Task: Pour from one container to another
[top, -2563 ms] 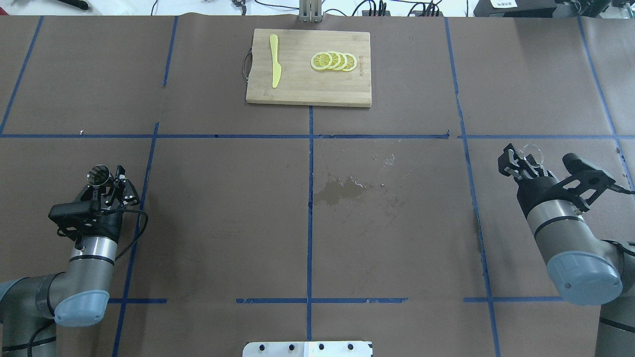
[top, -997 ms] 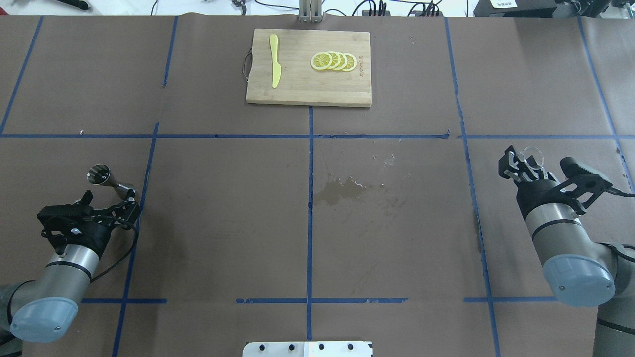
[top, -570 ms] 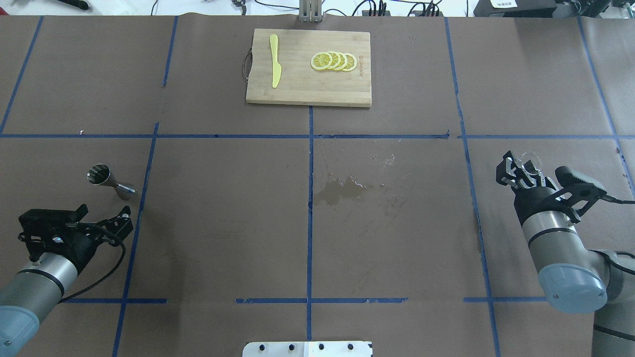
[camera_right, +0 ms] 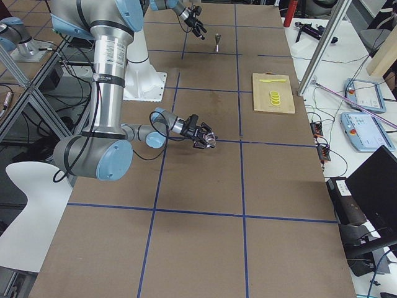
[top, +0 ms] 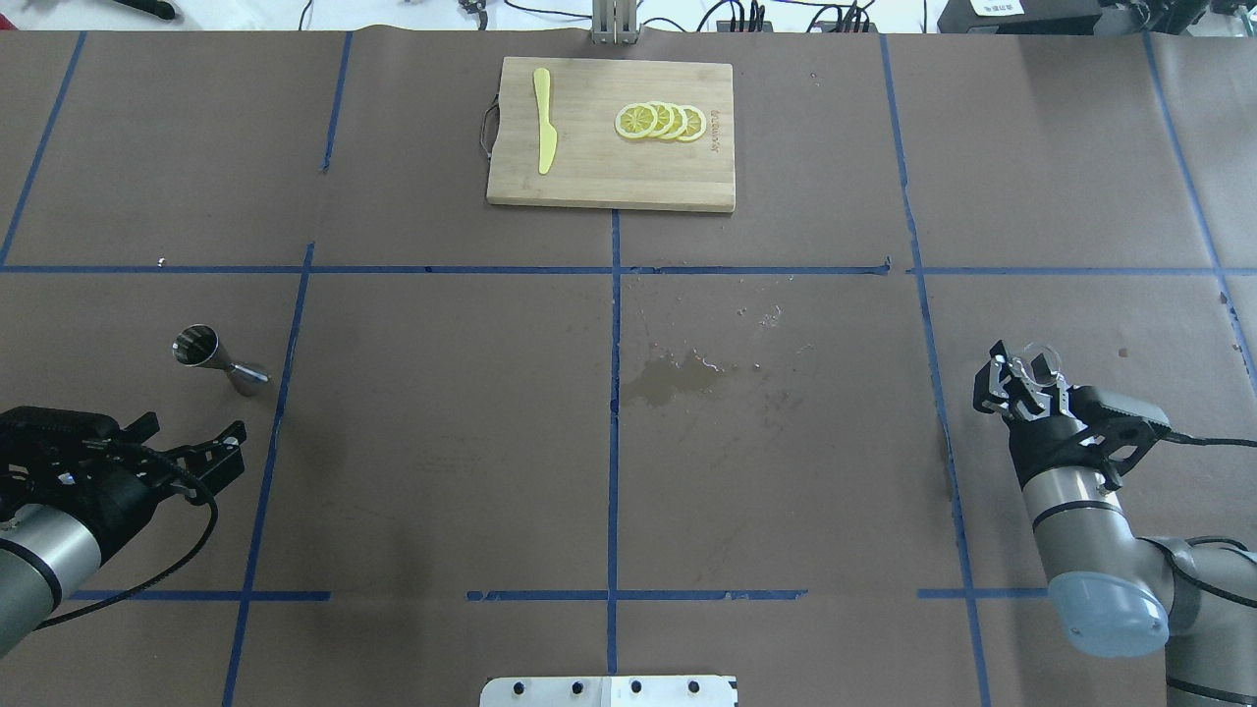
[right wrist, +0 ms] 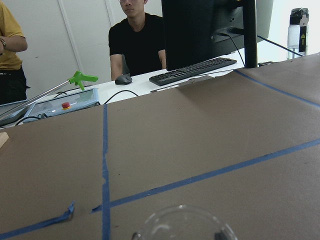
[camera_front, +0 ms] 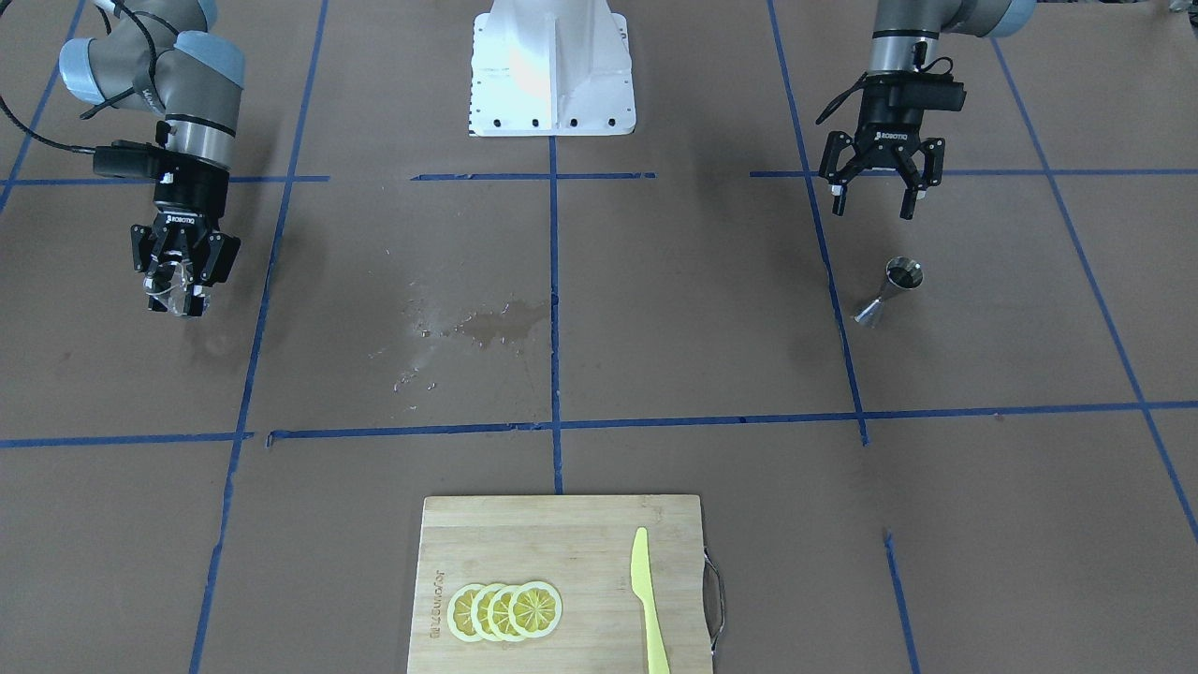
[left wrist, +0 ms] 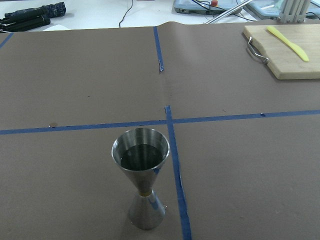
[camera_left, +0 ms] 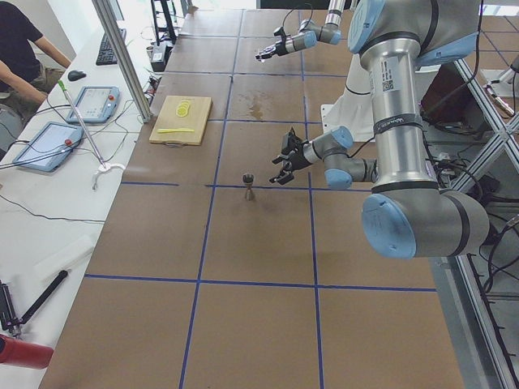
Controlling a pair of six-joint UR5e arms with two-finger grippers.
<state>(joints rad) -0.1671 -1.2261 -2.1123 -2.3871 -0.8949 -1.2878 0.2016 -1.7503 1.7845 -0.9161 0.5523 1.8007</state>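
— How many of each does the robot have in front of it?

— One steel jigger [camera_front: 890,291], one glass cup [top: 1041,357], one cutting board [top: 609,167], one yellow knife [top: 543,120] and four lemon slices [top: 660,122]. The knife and the fanned slices lie on the board.

— Where do they sit?

— Taking the wet patch [top: 678,377] at mid-tabletop as the mark: the jigger stands upright well off to the patch's side toward the robot's left arm, dark liquid in its upper cone. The cup is well apart on the patch's other side, gripped in the right claw [camera_front: 176,301] and held above the surface. The board lies beyond the patch, away from the robot.

— And the left claw [camera_front: 873,208]?

— Spread wide, holding nothing, near the jigger but not touching it, on the robot's side of it.

— The surface and the room?

— The tabletop [top: 442,442] is covered in brown paper and gridded with blue tape lines [top: 614,491]. Past its edge, a man in black [right wrist: 137,37] sits by a monitor [right wrist: 210,25] and keyboard [right wrist: 192,70], with someone in yellow [right wrist: 10,50] beside him.
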